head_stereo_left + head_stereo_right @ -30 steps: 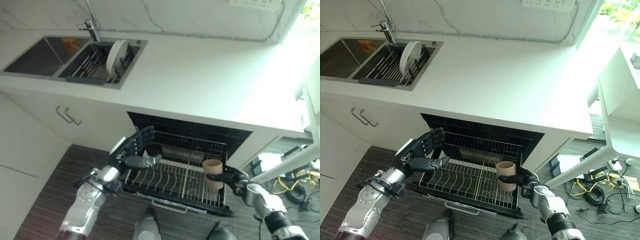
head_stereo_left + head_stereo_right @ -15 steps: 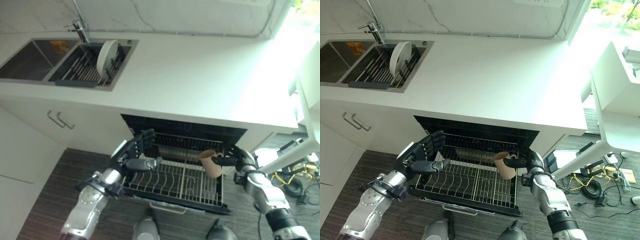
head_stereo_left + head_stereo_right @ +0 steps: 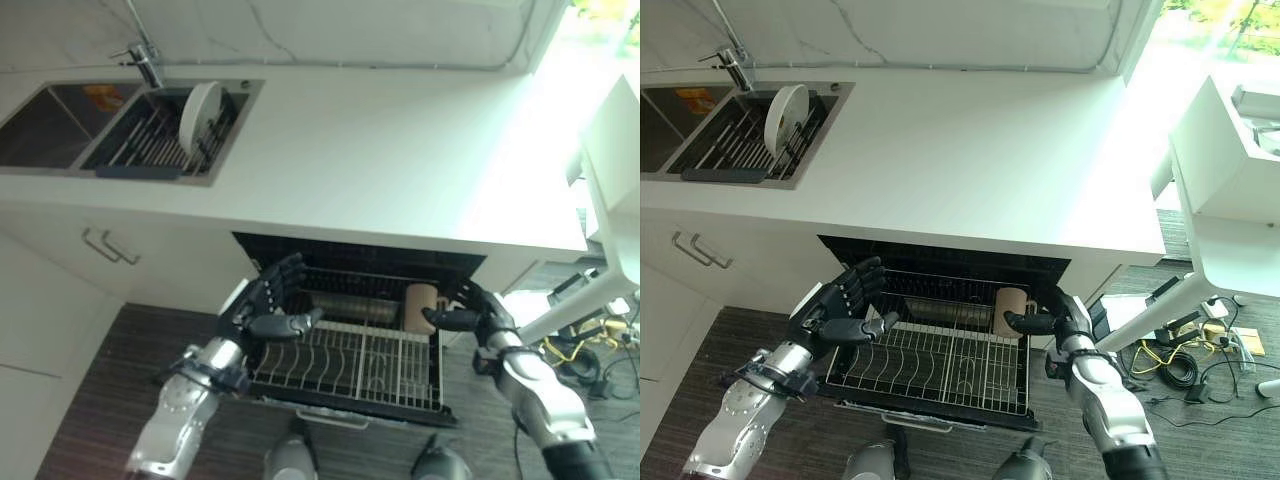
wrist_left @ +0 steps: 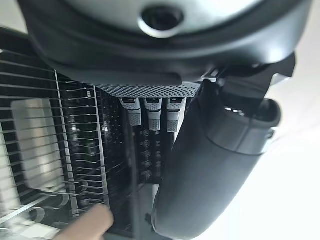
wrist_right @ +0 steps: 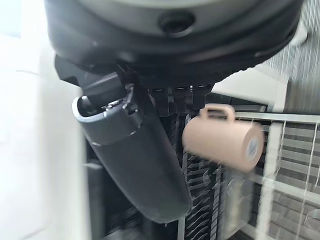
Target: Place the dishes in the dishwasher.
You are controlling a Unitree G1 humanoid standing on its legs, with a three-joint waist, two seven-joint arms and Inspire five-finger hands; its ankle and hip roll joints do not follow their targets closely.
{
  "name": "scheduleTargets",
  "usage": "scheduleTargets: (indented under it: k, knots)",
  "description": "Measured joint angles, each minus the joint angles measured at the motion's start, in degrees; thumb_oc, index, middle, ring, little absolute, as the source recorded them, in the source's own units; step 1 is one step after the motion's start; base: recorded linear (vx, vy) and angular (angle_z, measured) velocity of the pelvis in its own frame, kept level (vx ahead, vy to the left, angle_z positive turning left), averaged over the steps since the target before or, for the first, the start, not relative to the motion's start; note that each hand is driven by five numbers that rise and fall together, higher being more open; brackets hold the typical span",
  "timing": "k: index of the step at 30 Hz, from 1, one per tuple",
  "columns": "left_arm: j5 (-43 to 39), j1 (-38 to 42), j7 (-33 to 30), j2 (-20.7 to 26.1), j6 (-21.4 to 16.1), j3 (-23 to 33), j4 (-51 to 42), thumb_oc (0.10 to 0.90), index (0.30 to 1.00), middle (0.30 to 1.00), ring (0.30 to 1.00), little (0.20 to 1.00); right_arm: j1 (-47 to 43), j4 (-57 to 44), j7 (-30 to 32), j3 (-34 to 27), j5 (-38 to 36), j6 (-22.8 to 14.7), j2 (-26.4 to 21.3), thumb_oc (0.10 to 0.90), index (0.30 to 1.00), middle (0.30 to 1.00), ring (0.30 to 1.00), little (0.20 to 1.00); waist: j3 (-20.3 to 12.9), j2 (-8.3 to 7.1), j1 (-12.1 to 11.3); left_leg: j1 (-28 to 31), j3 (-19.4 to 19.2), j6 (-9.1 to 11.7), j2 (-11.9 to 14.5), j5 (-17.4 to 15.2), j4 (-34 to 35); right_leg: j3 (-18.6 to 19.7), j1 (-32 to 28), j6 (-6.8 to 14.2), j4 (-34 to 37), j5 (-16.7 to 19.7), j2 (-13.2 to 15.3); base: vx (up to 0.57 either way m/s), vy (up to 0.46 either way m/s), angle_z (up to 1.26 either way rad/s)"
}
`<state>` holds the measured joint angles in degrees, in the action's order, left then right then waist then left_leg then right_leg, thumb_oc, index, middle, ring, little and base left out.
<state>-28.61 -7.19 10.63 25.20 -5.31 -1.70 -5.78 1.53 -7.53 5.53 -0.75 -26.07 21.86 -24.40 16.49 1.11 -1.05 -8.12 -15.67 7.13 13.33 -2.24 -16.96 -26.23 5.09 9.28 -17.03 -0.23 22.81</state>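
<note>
The dishwasher's wire rack [image 3: 350,365] is pulled out under the white counter. A tan mug [image 3: 419,305] lies on its side in the rack's back right corner. My right hand [image 3: 1072,325] is open beside it, thumb stretched across its front. In the right wrist view the mug [image 5: 222,140] has its handle up against my fingers [image 5: 175,100]. My left hand [image 3: 262,308] is open, fingers spread, at the rack's left back corner. A white plate [image 3: 198,108] stands on edge in the sink's drying rack.
A double sink [image 3: 60,110] with a faucet [image 3: 140,62] is set in the counter [image 3: 400,150] at the far left. Cabinet handles [image 3: 105,245] are below it. White furniture [image 3: 1230,170] and floor cables [image 3: 1180,355] are at the right.
The mug has gone back toward the rack's rear right, tipping from upright onto its side, and my right hand has come up off it. The camera has shifted. My left hand has barely moved.
</note>
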Motion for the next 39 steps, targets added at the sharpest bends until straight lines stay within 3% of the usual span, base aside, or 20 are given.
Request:
scheduleTargets:
  k: [5, 12, 17, 19, 20, 21, 22, 23, 24, 26, 27, 28, 30, 31, 32, 33, 34, 35, 37, 39]
  knots:
    - [-0.61, -1.03, -0.43, 0.04, -4.77, 3.02, -2.69, 0.800, 0.900, 0.900, 0.900, 0.900, 5.30, -1.10, -4.89, -3.81, -2.21, -1.09, 0.80, 0.800, 0.900, 0.900, 0.900, 0.900, -0.03, -1.57, 0.95, 0.16, -0.22, 0.21, 0.56, -0.30, -0.04, 0.22, -0.03, 0.06, -0.04, -0.16, -0.62, 0.04, 0.014, -0.04]
    - [-4.87, -6.02, 1.96, 0.71, -6.42, 8.17, -4.09, 0.800, 0.900, 0.900, 0.900, 0.900, 14.03, -2.68, -8.94, -10.75, -7.36, -5.73, 3.32, 0.800, 0.900, 0.900, 0.900, 0.900, -1.20, -4.18, 0.97, -0.18, -1.74, -0.60, -0.51, -3.20, -3.96, 2.04, -0.23, 1.10, 2.11, 1.52, -0.05, 0.02, 0.186, -0.10]
    - [-5.12, -0.15, 5.09, 0.83, -8.15, 5.86, -4.05, 0.800, 0.900, 0.900, 0.900, 0.900, 8.96, -5.93, -9.26, -7.52, -7.96, -14.31, 5.75, 0.800, 0.900, 0.900, 0.900, 0.900, -1.75, -4.48, 2.34, -3.00, -5.49, -4.63, -2.90, -7.41, -9.42, 3.62, 3.09, 0.09, 4.57, 11.94, 3.48, -0.10, 0.173, -0.34]
    - [-6.74, 1.21, 5.13, 0.98, -8.60, 5.93, -3.22, 0.800, 0.900, 0.900, 0.900, 0.900, 6.08, -6.11, -10.29, -4.26, -7.96, -16.14, 7.62, 0.800, 0.900, 0.900, 0.900, 0.900, -1.87, -3.88, 2.53, -3.44, -8.20, -6.95, -2.04, -8.81, -9.90, 0.83, 3.29, -1.59, 10.33, 22.21, 1.81, -0.17, 0.213, -0.60]
    - [-6.97, 2.71, 5.17, 0.38, -8.50, 5.70, -2.70, 0.800, 0.900, 0.900, 0.900, 0.900, 6.29, -6.48, -10.77, -4.13, -7.93, -16.44, 7.24, 0.800, 0.900, 0.900, 0.900, 0.900, -1.72, -2.32, 3.14, -4.53, -7.44, -8.37, -1.00, -8.37, -9.97, 0.68, 4.15, 2.63, 3.81, 16.22, 0.00, -0.22, 0.112, 0.06]
    - [-7.43, 3.29, 5.01, 1.01, -8.79, 5.56, -3.63, 0.800, 0.900, 0.900, 0.900, 0.900, 7.13, -7.46, -10.77, -4.06, -7.92, -16.51, 5.34, 0.800, 0.900, 0.900, 0.900, 0.900, -2.03, -0.66, 3.27, -4.64, -5.75, -7.52, -0.48, -6.28, -7.22, 4.25, 7.46, 2.06, -14.20, 0.86, -5.72, -0.24, -0.052, 0.42]
    - [-8.53, 3.25, 4.82, 1.32, -9.06, 5.93, -4.21, 0.800, 0.900, 0.900, 0.900, 0.900, 7.16, -8.07, -10.76, -4.12, -7.94, -16.73, 4.38, 0.800, 0.900, 0.900, 0.900, 0.900, -2.14, -0.83, 3.12, -4.35, -5.80, -8.14, -1.43, -3.94, -5.36, 5.40, 7.39, 0.69, -19.89, -3.96, -8.62, -0.25, -0.123, 0.32]
    - [-9.41, 3.51, 2.24, 0.94, -9.72, 5.95, -4.50, 0.800, 0.900, 0.900, 0.900, 0.900, 3.96, -7.14, -10.73, -2.96, -7.93, -16.72, 1.31, 0.800, 0.900, 0.900, 0.900, 0.900, -2.22, -0.78, 2.58, -3.33, -6.57, -9.08, -2.66, -0.97, -1.64, 4.71, 5.87, -2.99, -17.69, -8.34, -13.49, -0.24, -0.297, 0.07]
    - [-9.43, 4.24, 1.05, 0.85, -10.02, 5.96, -4.49, 0.800, 0.900, 0.900, 0.900, 0.900, 1.49, -6.22, -10.64, -2.10, -7.93, -16.85, 0.36, 0.800, 0.900, 0.900, 0.900, 0.900, -2.23, -0.87, 2.39, -3.21, -7.12, -9.07, -2.91, 0.34, -0.19, 3.83, 5.21, -3.49, -14.33, -8.57, -15.55, -0.18, -0.310, -0.21]
    - [-9.23, 4.33, 0.47, -0.34, -10.07, 5.52, -4.68, 0.800, 0.900, 0.900, 0.900, 0.900, -1.24, -4.91, -10.94, -1.79, -7.93, -18.07, 1.21, 0.800, 0.900, 0.900, 0.900, 0.900, -2.55, -1.48, 0.94, -2.18, -8.89, -8.15, -3.33, 1.73, 1.22, -1.03, -0.55, -8.06, -2.93, -11.03, -16.39, -0.18, -0.274, -0.38]
    - [-9.14, 3.46, -0.08, -1.72, -9.98, 5.43, -5.11, 0.800, 0.900, 0.900, 0.900, 0.900, -1.04, -4.94, -11.10, -1.92, -7.95, -18.15, 1.48, 0.800, 0.900, 0.900, 0.900, 0.900, -2.63, -1.25, 0.54, -1.52, -8.98, -6.50, -3.34, 1.79, 2.08, -0.15, -0.54, -10.13, -1.54, -9.64, -17.40, -0.16, -0.147, -0.29]
    - [-9.15, 1.54, -0.20, -1.92, -9.98, 5.33, -5.59, 0.800, 0.900, 0.900, 0.900, 0.900, 0.76, -5.16, -11.39, -2.09, -7.95, -18.82, 1.13, 0.800, 0.900, 0.900, 0.900, 0.900, -3.24, -1.63, 0.63, -1.37, -6.68, -2.95, -4.35, 2.47, 3.04, 1.89, 0.17, -11.24, -1.54, -9.91, -18.03, -0.19, -0.097, -0.34]
    - [-9.25, 1.04, -0.82, -2.04, -9.98, 5.37, -5.57, 0.800, 0.900, 0.900, 0.900, 0.900, 2.11, -5.09, -11.26, -2.62, -7.91, -18.91, 1.12, 0.800, 0.900, 0.900, 0.900, 0.900, -4.41, -1.16, -0.85, -4.41, -0.16, -3.70, -5.69, -0.65, -3.28, 2.45, 2.14, -11.48, -1.53, -9.72, -18.27, -0.14, -0.005, -0.66]
    - [-9.30, 0.30, -1.50, -2.71, -9.99, 5.57, -5.66, 0.800, 0.900, 0.900, 0.900, 0.900, 2.03, -5.18, -11.35, -2.61, -7.88, -19.10, 1.12, 0.800, 0.900, 0.900, 0.900, 0.900, -6.38, 0.34, -1.10, -4.44, 4.45, -4.05, -7.02, -0.94, -1.41, 3.71, 4.54, -11.74, -2.02, -8.80, -19.05, -0.07, 0.074, -0.96]
    - [-9.29, -0.95, -1.64, -4.08, -10.04, 5.53, -5.62, 0.800, 0.900, 0.900, 0.900, 0.900, 2.05, -5.09, -11.41, -2.23, -7.87, -19.11, 1.36, 0.800, 0.900, 0.900, 0.900, 0.900, -6.49, 0.36, -1.04, -3.60, 10.04, -4.02, -8.97, -0.81, -1.76, 5.78, 5.48, -13.61, -3.66, -7.98, -17.52, -0.17, 0.211, -0.89]
    - [-9.25, -2.20, -1.59, -4.32, -10.05, 5.19, -5.61, 0.800, 0.900, 0.900, 0.900, 0.900, 2.33, -5.14, -11.53, -2.24, -7.88, -19.20, 1.34, 0.800, 0.900, 0.900, 0.900, 0.900, -6.83, 0.54, -0.79, -3.53, 12.57, -3.22, -8.16, -2.55, -3.65, 5.60, 5.61, -13.80, -3.80, -7.67, -16.47, -0.21, 0.345, -0.35]
    - [-9.38, 0.23, -1.55, -4.37, -9.96, 3.24, -5.35, 0.800, 0.900, 0.900, 0.900, 0.900, 3.73, -5.72, -11.24, -4.14, -7.89, -19.28, -0.36, 0.800, 0.900, 0.900, 0.900, 0.900, -7.28, -0.10, -0.22, -4.00, 1.32, 1.00, 2.14, -0.81, -4.52, 3.02, 5.54, -14.76, -1.69, -4.89, -13.75, -0.23, 0.532, 0.25]
    - [-9.48, 2.40, -1.27, -4.39, -10.25, 1.47, -4.87, 0.800, 0.900, 0.900, 0.900, 0.900, 3.60, -5.49, -11.23, -5.77, -7.87, -19.49, -1.63, 0.800, 0.900, 0.900, 0.900, 0.900, -7.34, -0.29, -0.14, -3.76, 2.14, 1.93, 5.58, -0.17, -4.02, 2.13, 5.70, -13.32, -1.50, -4.59, -11.57, -0.12, 0.402, 0.70]
    - [-9.56, 2.69, -1.26, -4.42, -10.71, 0.91, -4.26, 0.800, 0.900, 0.900, 0.900, 0.900, 2.94, -5.34, -11.38, -6.61, -7.88, -21.29, -2.42, 0.800, 0.900, 0.900, 0.900, 0.900, -8.12, 1.06, 0.91, -1.11, 1.60, 2.37, 8.76, 0.55, -2.37, 2.09, 6.59, -10.93, -1.81, -3.92, -9.63, -0.04, 0.425, 0.58]
    - [-11.85, 2.44, -1.30, -5.16, -11.17, 0.96, -2.87, 0.800, 0.900, 0.900, 0.900, 0.900, 3.11, -4.65, -11.39, -8.04, -7.89, -21.63, -3.22, 0.800, 0.900, 0.900, 0.900, 0.900, -8.77, 3.08, 1.28, 3.29, -0.45, 1.24, 7.97, 0.10, -0.05, 3.10, 7.80, -7.92, -2.91, -2.40, -6.97, 0.06, 0.734, 0.37]
